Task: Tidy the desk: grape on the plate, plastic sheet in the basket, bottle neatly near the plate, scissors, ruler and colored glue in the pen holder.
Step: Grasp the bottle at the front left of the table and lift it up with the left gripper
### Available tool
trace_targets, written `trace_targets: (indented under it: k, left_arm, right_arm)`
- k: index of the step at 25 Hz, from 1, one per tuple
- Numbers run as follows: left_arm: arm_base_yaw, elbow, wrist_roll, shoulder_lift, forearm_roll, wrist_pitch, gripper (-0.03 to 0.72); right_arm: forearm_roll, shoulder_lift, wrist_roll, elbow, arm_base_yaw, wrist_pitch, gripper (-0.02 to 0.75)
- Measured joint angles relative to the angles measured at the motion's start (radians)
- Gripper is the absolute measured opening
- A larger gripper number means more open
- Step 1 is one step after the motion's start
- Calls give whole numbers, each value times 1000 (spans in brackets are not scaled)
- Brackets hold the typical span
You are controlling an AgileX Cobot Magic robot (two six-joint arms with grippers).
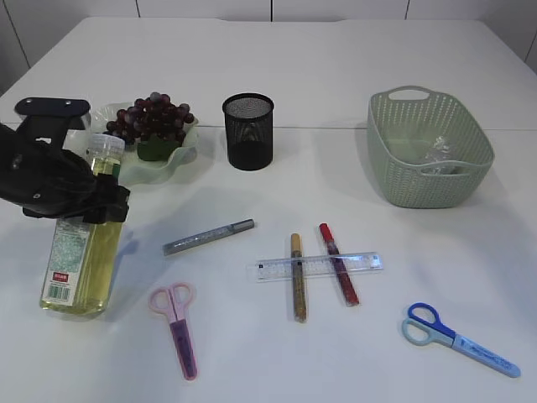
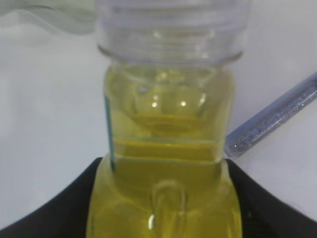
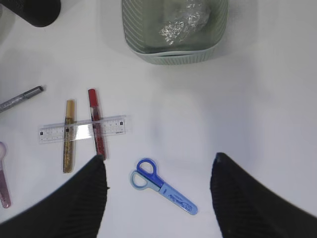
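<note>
My left gripper [image 1: 102, 201] [image 2: 163, 203] is shut on the shoulder of the bottle [image 1: 82, 252] [image 2: 166, 148] of yellow liquid, which stands nearly upright in front of the plate [image 1: 180, 155]. The grape bunch [image 1: 153, 117] lies on the plate. The crumpled plastic sheet [image 1: 440, 159] [image 3: 181, 22] lies in the green basket [image 1: 419, 189] [image 3: 168, 55]. My right gripper [image 3: 158, 158] hangs open above the blue scissors [image 3: 163, 186] [image 1: 457, 337]. The ruler [image 1: 319, 266] [image 3: 81, 129] lies across gold glue [image 1: 297, 281] and red glue [image 1: 340, 269]. Silver glue [image 1: 208, 237] and pink scissors [image 1: 178, 327] lie further left.
The black mesh pen holder [image 1: 248, 133] stands between the plate and the basket. The right arm does not show in the exterior view. Open table stretches behind the basket and the pen holder.
</note>
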Motion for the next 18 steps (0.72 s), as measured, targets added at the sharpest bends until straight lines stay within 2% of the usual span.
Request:
trace_targets:
  k: [10, 18]
  left_arm:
    - [37, 10, 0, -70, 9, -29, 453]
    - [37, 11, 0, -71, 11, -160, 453]
  right_arm:
    - [0, 0, -2, 0, 0, 0, 512]
    - [0, 0, -2, 0, 0, 0, 512]
